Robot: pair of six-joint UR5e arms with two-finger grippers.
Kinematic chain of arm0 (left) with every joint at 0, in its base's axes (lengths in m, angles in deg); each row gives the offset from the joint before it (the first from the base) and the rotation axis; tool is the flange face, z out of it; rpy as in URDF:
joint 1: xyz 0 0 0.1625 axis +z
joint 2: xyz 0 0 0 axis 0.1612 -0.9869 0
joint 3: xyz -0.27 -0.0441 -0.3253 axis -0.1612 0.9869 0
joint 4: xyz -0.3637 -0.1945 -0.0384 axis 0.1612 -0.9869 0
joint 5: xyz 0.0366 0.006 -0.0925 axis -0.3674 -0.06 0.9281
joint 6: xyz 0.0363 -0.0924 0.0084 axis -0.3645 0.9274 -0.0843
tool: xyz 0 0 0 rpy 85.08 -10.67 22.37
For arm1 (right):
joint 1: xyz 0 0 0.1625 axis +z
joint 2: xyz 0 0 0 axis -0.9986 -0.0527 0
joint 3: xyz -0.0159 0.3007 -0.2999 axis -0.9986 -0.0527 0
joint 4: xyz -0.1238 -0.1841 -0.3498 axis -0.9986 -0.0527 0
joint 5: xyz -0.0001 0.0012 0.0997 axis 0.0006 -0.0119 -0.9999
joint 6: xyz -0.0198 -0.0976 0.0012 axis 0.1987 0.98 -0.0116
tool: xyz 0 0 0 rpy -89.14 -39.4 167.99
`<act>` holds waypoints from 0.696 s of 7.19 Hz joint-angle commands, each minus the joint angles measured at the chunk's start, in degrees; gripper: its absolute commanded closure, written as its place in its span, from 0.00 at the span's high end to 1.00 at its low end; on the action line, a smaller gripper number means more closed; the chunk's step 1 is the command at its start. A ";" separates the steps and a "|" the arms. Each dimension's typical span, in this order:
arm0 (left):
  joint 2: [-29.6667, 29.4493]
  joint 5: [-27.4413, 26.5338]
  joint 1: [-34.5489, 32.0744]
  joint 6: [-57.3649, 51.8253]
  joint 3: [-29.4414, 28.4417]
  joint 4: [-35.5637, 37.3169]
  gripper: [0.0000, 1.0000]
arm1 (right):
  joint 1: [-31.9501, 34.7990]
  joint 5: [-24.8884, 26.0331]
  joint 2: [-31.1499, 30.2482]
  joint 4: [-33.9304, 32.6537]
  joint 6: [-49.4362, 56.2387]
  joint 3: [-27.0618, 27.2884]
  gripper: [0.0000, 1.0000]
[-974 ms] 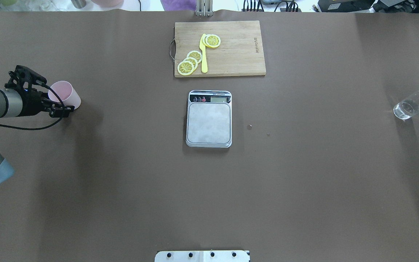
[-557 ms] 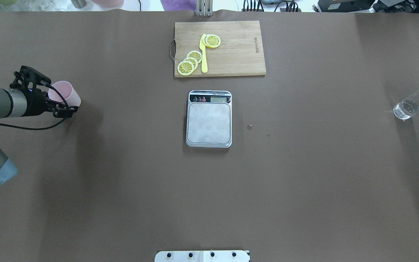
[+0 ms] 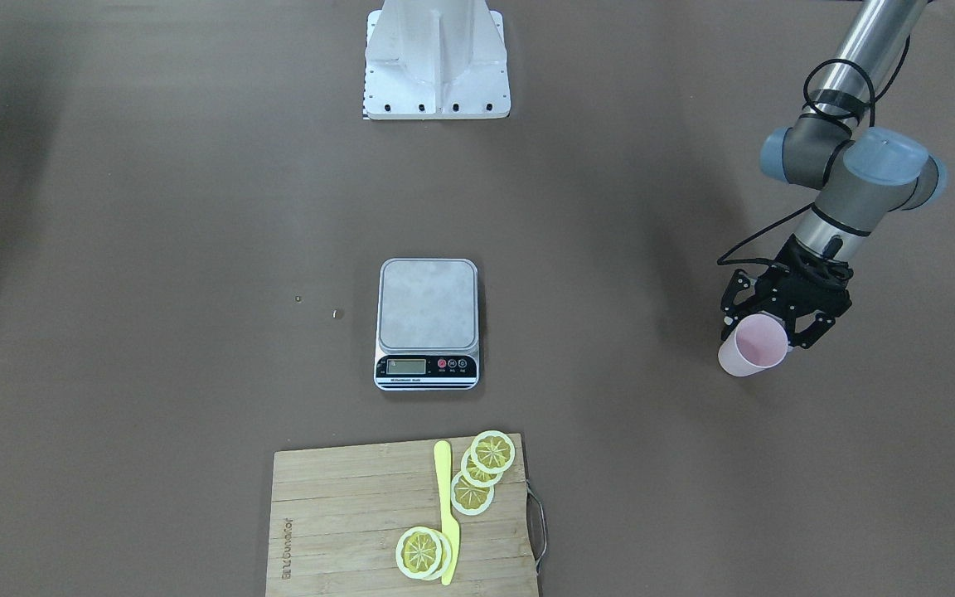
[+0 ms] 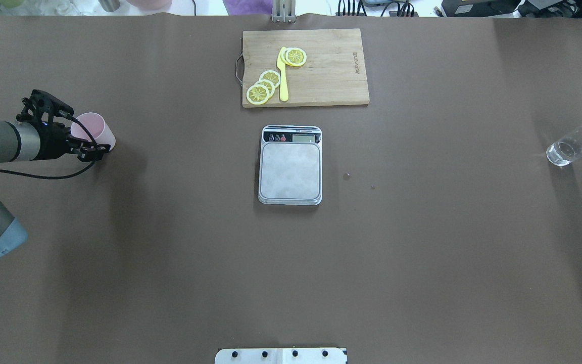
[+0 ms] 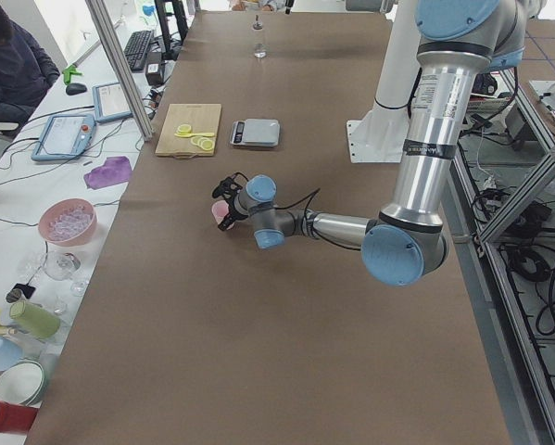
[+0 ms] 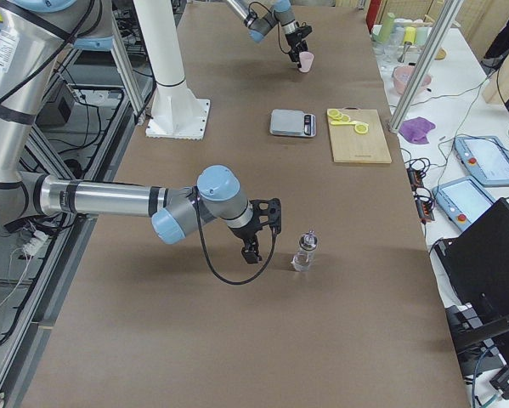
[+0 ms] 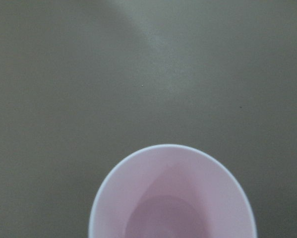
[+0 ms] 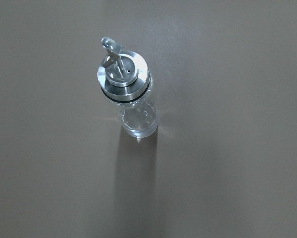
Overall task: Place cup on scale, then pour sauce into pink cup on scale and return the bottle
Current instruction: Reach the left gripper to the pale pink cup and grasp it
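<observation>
Brown paper covers the whole table (image 4: 170, 263), and nearest the robot its white base plate (image 4: 281, 356) sits at the table's edge. Out at the table's left end, the left gripper (image 3: 769, 325) has its black fingers closing on opposite sides of the cup (image 4: 94, 130), not yet pinching it. Whether the cup's foot touches the paper I cannot tell. The left wrist view looks down into the cup's mouth, pale pink inside. At the opposite end the right gripper (image 6: 267, 232) hangs just beside the bottle (image 4: 571, 144), apart from it. It shows only in the side view, its fingers spread wide. The bottle stands upright on the paper, clear glass with a silver pourer (image 8: 122, 74) on top.

Midway between the two ends, well apart from the cup, lies the scale (image 4: 290, 169), its black panel turned away from the robot. Two small specks (image 4: 347, 176) lie on the paper just to its right. Farther out, a wooden cutting board (image 4: 331, 71) carries lemon slices (image 4: 263, 87) and a yellow knife (image 4: 283, 76). Beyond the table's far edge runs a white bench with tablets (image 5: 64, 134) and a pink bowl (image 5: 67, 221), where a person (image 5: 8, 65) in dark clothes sits.
</observation>
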 commanded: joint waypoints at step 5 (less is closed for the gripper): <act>-3.47 0.61 0.00 0.00 1.90 0.26 0.22 | 0.07 0.00 0.18 -0.04 0.00 0.02 1.00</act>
